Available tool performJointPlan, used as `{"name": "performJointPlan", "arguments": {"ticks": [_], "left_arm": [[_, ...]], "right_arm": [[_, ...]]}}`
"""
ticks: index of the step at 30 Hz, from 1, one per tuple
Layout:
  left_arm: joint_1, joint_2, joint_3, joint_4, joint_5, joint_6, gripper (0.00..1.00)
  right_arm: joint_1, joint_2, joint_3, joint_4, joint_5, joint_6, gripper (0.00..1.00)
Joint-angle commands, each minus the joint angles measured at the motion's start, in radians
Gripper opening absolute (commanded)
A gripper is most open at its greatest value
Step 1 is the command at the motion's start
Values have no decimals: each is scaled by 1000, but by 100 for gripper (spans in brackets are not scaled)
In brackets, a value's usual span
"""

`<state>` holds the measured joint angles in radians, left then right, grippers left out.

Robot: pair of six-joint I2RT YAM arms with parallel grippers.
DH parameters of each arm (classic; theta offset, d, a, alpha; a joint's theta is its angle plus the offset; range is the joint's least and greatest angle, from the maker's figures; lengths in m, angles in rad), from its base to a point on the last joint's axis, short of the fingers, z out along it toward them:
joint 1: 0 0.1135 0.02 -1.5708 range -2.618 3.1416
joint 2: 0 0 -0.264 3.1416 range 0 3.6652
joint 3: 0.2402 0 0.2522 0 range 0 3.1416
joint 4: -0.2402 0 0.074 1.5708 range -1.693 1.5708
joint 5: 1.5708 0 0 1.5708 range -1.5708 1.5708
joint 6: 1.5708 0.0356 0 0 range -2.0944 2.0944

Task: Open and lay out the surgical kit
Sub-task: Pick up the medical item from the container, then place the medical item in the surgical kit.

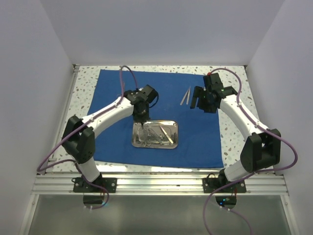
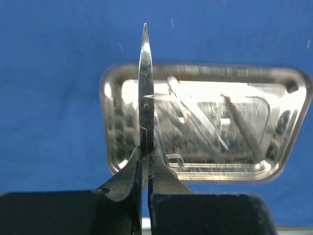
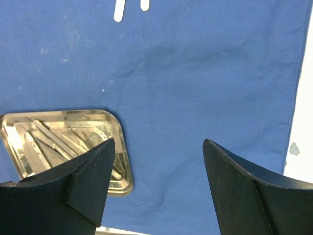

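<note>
White speckled stone-look surface (image 1: 87, 85) w/ one royal-blue rectangular cloth sheet (image 1: 195, 132) spread on it.

Sheet is opened out flat in a single layer and covers most of the surface. Bare speckled strips show on the L and R sides, the R strip looking wider. There's a thin band along the far edge and a narrow strip btwn the sheet's near edge and the aluminium rail (image 1: 161, 182) bordering the surface on the near side. Near-R corner of the sheet lies flat. In the R wrist view the sheet's R edge runs straight, w/ white surface just beyond it. Fabric there has faint darker patches and a few pale lint specks, no obvious folds.
</note>
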<state>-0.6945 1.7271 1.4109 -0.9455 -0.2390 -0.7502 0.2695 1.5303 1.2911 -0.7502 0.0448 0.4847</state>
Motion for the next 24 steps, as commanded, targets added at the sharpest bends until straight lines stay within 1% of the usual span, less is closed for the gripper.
{"name": "performJointPlan", "arguments": {"ticks": [1,2,3,4,5,6,7,8,10,13,16,17,18,20,22,23,24], "left_arm": [[93,38,121,22,-98,214,0],[142,66,143,48,-94,256,0],[167,81,166,98,-86,300,0],[190,119,216,125,-83,389,0],[228,143,244,148,-85,428,0],[246,169,305,187,-85,466,0],[263,196,336,201,-86,530,0],[291,256,367,217,-85,561,0],[314,314,442,272,-85,644,0],[355,461,560,301,-77,686,0],[391,541,675,286,-71,677,0],[397,589,701,277,-98,667,0],[398,610,745,257,-108,663,12],[403,652,770,243,-131,641,47],[408,652,769,232,-129,612,98],[408,607,735,240,-131,603,100],[409,606,708,254,-131,603,100]], "right_arm": [[7,-33,33,-18,-42,14,76],[8,-39,28,-17,-42,12,76],[13,-42,24,-18,-40,12,76],[14,-44,13,-18,-42,11,76],[16,-50,8,-20,-42,12,76],[19,-52,2,-23,-65,12,76],[22,-55,-9,-24,-66,17,76],[23,-56,-13,-28,-66,23,76],[30,-61,-22,-34,-71,31,76],[34,-62,-35,-47,-71,38,76],[37,-68,-36,-61,-62,38,76],[39,-70,-38,-61,-60,38,77],[40,-71,-38,-58,-65,35,79],[42,-75,-36,-35,-88,25,80],[59,-79,-23,-9,-153,9,83],[86,-79,-7,12,-180,-1,84],[105,-76,-7,23,-193,-8,84]]}}
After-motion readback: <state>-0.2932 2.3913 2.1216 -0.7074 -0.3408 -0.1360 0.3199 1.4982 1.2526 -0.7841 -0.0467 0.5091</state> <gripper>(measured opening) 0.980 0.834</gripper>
